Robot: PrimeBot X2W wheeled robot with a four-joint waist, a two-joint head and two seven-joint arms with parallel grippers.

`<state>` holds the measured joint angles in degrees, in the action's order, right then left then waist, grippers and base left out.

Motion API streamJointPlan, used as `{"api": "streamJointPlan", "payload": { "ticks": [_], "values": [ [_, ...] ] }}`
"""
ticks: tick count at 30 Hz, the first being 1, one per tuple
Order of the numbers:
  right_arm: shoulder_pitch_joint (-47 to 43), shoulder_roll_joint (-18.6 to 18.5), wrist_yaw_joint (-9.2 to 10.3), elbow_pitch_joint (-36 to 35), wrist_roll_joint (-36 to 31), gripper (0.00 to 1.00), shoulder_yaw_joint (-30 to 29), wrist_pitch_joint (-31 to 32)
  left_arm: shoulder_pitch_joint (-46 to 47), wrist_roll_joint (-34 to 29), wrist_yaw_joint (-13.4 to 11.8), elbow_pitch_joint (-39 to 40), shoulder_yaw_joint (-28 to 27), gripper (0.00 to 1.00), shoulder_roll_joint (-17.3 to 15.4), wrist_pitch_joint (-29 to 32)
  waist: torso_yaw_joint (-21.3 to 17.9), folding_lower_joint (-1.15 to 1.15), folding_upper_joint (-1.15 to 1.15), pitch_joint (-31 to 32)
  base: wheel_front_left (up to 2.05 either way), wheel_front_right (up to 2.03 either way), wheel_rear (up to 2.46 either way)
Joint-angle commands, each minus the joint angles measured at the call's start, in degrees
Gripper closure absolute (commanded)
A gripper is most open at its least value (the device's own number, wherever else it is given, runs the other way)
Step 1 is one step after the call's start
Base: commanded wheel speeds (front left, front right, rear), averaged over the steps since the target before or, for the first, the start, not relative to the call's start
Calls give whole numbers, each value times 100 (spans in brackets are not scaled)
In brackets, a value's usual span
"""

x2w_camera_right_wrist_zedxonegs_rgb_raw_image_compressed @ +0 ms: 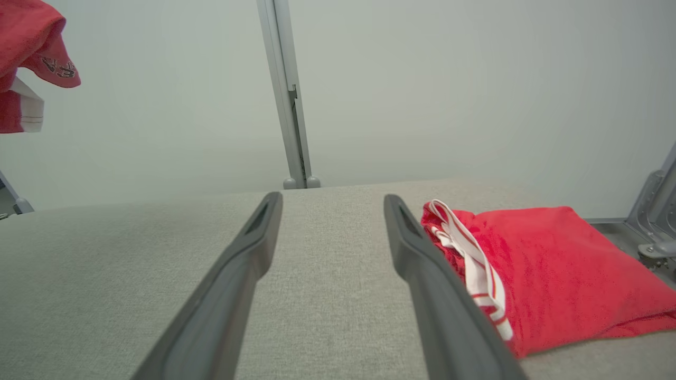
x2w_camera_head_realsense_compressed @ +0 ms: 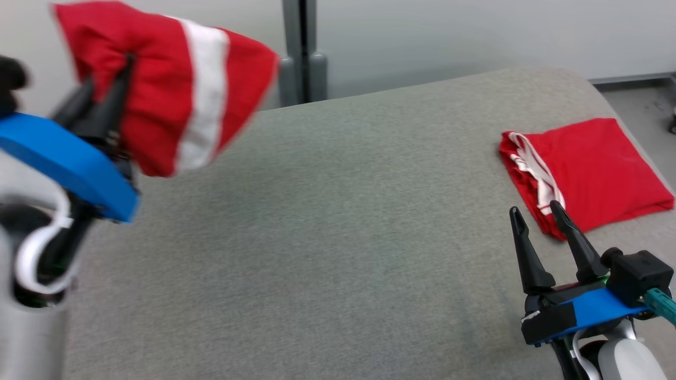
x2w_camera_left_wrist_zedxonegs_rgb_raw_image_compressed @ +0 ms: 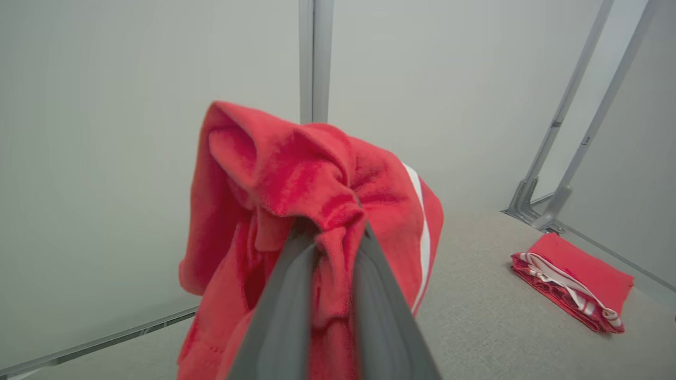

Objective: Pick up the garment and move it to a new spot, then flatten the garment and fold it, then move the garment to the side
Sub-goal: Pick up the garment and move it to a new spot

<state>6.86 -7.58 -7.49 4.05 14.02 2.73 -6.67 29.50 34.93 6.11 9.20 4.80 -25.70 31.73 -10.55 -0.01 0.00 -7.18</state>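
A red garment with a white stripe hangs in the air at the upper left of the head view, bunched up, clear of the grey table. My left gripper is shut on a fold of it; in the left wrist view the cloth is pinched between the two fingers and drapes over them. An edge of the garment shows at the top left of the right wrist view. My right gripper stands open low at the right, nothing between its fingers.
A second red garment with white trim lies folded at the table's right edge, just beyond my right fingertips. A grey post rises behind the table against a pale wall. The floor shows at the far right.
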Motion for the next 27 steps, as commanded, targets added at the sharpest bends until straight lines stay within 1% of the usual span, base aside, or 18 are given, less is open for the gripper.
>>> {"api": "streamJointPlan", "payload": {
  "ticks": [1, 4, 6, 7, 8, 12, 14, 15, 16, 17, 18, 19, 21, 24, 27],
  "values": [
    [-49, 61, -1, -72, 5, 0, -6, 18, -27, 76, 45, 60, 292, 100, 184, 22, -217, 1, 0, 32, 0, 0, 0],
    [-8, 103, -1, -106, 27, 0, 22, 19, -119, 110, 84, -74, 780, 100, 415, 26, -404, 1, 0, -83, 0, 0, 0],
    [72, 127, -1, -88, 54, 0, 93, -9, -129, -51, 103, -267, 1117, 100, 405, -8, -544, 1, 0, -180, 0, 0, 0],
    [109, 139, -1, -77, 72, 0, 117, -30, -114, -160, 113, -367, 1371, 100, 346, -37, -608, 1, 0, -232, 0, 0, 0],
    [149, 147, -1, -63, 86, 0, 157, -47, -93, -313, 132, -493, 1638, 100, 219, -87, -681, 1, 0, -290, 0, 0, 0],
    [279, 185, -1, 47, 108, 0, 246, -137, 30, -586, 144, -1098, 2694, 100, -246, -396, -934, 1, 0, -478, 0, 0, 0],
    [331, 208, -1, 120, 121, 0, 280, -187, 82, -644, 131, -1451, 3069, 100, -411, -675, -1023, 1, 0, -541, 0, 0, 0],
    [343, 213, -1, 152, 129, 0, 283, -217, 105, -645, 131, -1647, 3206, 100, -444, -823, -1046, 1, 0, -558, 0, 0, 0],
    [343, 213, -1, 152, 129, 0, 283, -217, 105, -645, 131, -1647, 3206, 100, -444, -823, -1046, 1, 0, -558, 0, 0, 0],
    [339, 225, -1, 216, 137, 0, 271, -248, 167, -723, 132, -2018, 3421, 64, -485, -1098, -1065, 1, 0, -565, 0, 0, 0],
    [336, 228, -1, 240, 135, 0, 257, -260, 186, -740, 132, -2192, 3437, 0, -451, -1264, -1059, 1, 0, -559, 0, 0, 0],
    [336, 228, -1, 240, 135, 0, 257, -260, 186, -740, 132, -2192, 3437, 0, -451, -1264, -1059, 1, 0, -559, 0, 0, 0],
    [296, 218, -1, 282, 119, 0, 207, -280, 153, -730, 95, -2511, 3415, 0, -305, -1587, -1008, 1, 0, -520, 0, 0, 0],
    [248, 181, -1, 305, 92, 0, 136, -262, -5, -640, -74, -2785, 3284, 0, -64, -2145, -853, 1, 0, -413, 0, 0, 0],
    [188, 125, -1, 283, 72, 0, 94, -208, -268, -449, -211, -2794, 3083, 0, 212, -2835, -636, 1, 0, -260, 0, 0, 0]
  ]
}}
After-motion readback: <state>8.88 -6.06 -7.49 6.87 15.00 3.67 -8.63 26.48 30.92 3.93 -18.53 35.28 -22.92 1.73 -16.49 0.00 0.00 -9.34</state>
